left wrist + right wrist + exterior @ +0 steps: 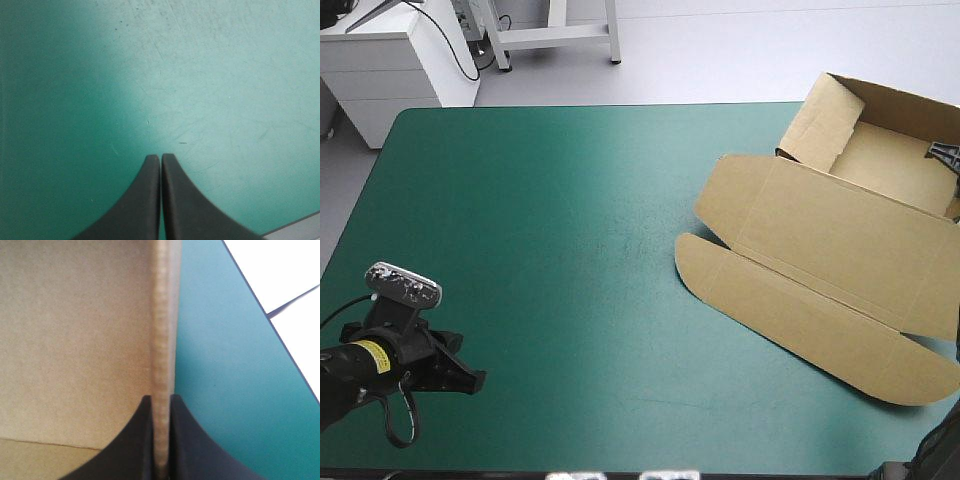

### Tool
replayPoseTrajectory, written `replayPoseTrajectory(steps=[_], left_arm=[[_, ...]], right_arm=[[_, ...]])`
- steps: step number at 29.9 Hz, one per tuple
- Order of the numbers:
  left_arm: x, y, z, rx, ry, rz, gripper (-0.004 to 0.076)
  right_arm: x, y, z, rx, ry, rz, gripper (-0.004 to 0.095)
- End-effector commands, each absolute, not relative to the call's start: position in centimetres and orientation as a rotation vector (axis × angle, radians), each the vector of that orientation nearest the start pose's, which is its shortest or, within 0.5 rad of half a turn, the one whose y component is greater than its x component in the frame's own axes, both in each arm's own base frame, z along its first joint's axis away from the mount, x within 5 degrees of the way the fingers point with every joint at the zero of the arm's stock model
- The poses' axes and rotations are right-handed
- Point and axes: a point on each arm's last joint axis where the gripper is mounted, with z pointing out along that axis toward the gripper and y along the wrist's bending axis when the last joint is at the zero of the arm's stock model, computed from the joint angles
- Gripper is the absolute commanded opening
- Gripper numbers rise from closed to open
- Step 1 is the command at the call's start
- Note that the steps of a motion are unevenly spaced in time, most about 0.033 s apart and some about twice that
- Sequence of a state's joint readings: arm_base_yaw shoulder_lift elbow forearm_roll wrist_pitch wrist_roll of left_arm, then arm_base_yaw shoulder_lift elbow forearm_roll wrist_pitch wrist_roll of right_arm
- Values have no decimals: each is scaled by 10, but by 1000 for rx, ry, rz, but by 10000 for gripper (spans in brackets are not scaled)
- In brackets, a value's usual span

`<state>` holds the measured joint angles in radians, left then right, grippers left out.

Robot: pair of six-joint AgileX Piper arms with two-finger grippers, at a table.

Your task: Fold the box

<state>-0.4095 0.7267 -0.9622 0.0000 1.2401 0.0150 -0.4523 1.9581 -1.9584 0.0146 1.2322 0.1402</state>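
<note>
Left jaws are fully shut, their black fingers (pixel 145 205) meeting in one pointed arch with nothing between them, over bare teal-green cover (pixel 210 75); in the high view they sit at the lower left of the frame, at the end of the left arm (pixel 390 365), well apart from the box (pixel 820 250). Right jaws are all but shut, pinched on a raised wall (pixel 162 355) of the box: the board's raw edge runs between the two fingers and on ahead of them, with the brown inner face on one side, the cover on the other, and the table's edge beyond. In the high view the box fills the right of the frame on the table (pixel 540 220): an open tray (pixel 880 160) at the upper right with walls raised, and its lid (pixel 820 300) lying flat, reaching toward the lower right. Only a small part of the right jaws shows there, at the tray's right-hand wall by the frame's right edge
</note>
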Motion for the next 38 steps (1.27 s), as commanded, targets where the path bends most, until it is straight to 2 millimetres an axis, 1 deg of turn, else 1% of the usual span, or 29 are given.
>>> replayPoseTrajectory(steps=[1, 5, 8, 9, 11, 13, 16, 19, 21, 22, 25, 27, 30, 31, 33, 34, 36, 38], left_arm=[[89, -39, 373, 532, 2453, -175, -8], [89, -39, 373, 538, 2452, -173, -8], [89, -39, 373, 541, 2451, -171, -8], [89, -39, 373, 541, 2451, -171, -8], [89, -39, 373, 541, 2451, -171, -8], [89, -39, 373, 541, 2451, -171, -8], [89, -39, 373, 541, 2448, -172, -8], [89, -39, 373, 541, 2450, -172, -8], [89, -39, 373, 542, 2452, -171, -8], [89, -39, 373, 542, 2452, -171, -8], [89, -39, 373, 541, 2450, -172, -8], [89, -39, 373, 541, 2450, -172, -8], [89, -39, 373, 541, 2450, -172, -8], [89, -39, 373, 541, 2450, -172, -8], [89, -40, 373, 541, 2448, -172, -8], [89, -40, 373, 540, 2446, -172, -8], [89, -40, 373, 540, 2446, -172, -8], [89, -40, 373, 540, 2446, -172, -8]], right_arm=[[376, -190, 358, 809, 2503, -70, -20], [376, -192, 356, 809, 2511, -97, -18], [375, -195, 356, 810, 2505, -153, -14], [374, -196, 356, 810, 2512, -168, 0], [373, -197, 356, 809, 2527, -198, 75], [372, -198, 356, 809, 2531, -206, 219], [372, -197, 355, 819, 2530, -198, 526], [372, -198, 355, 849, 2520, -195, 801], [372, -198, 355, 860, 2516, -195, 893], [372, -198, 355, 863, 2515, -194, 909], [371, -197, 357, 863, 2514, -192, 900], [369, -196, 362, 860, 2503, -193, 888], [363, -193, 373, 855, 2483, -196, 840], [360, -191, 379, 851, 2468, -196, 808], [354, -187, 391, 829, 2446, -200, 725], [350, -185, 397, 809, 2438, -207, 663], [342, -181, 409, 792, 2411, -214, 500], [335, -178, 419, 785, 2387, -223, 308]])
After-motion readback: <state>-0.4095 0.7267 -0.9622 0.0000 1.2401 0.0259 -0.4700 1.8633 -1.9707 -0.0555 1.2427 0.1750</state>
